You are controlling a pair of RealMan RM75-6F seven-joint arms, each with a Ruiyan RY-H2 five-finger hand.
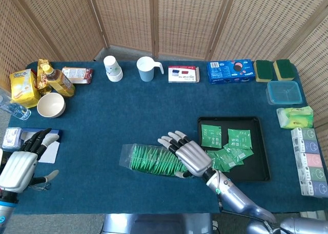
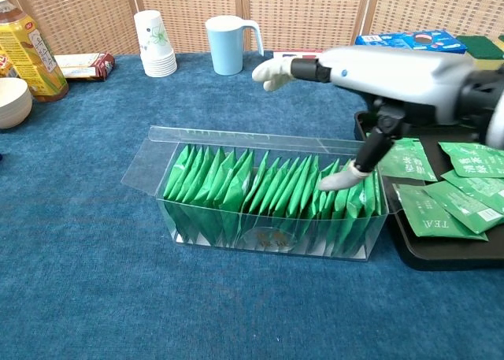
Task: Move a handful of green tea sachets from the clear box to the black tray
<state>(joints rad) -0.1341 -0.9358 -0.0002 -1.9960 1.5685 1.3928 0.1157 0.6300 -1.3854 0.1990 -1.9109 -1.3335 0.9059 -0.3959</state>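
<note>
Several green foil tea sachets [image 1: 225, 147] lie in the shallow black tray [image 1: 259, 167]; most remain in the clear plastic box [image 2: 268, 198]. Right hand [image 1: 187, 153], fingers spread and empty, hovers over the box; another handful appears pending.

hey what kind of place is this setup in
Probably a staged robot test area, not a real kitchen: woven screens wall off a blue-clothed table, and groceries like the cookie box line its edges.
</note>
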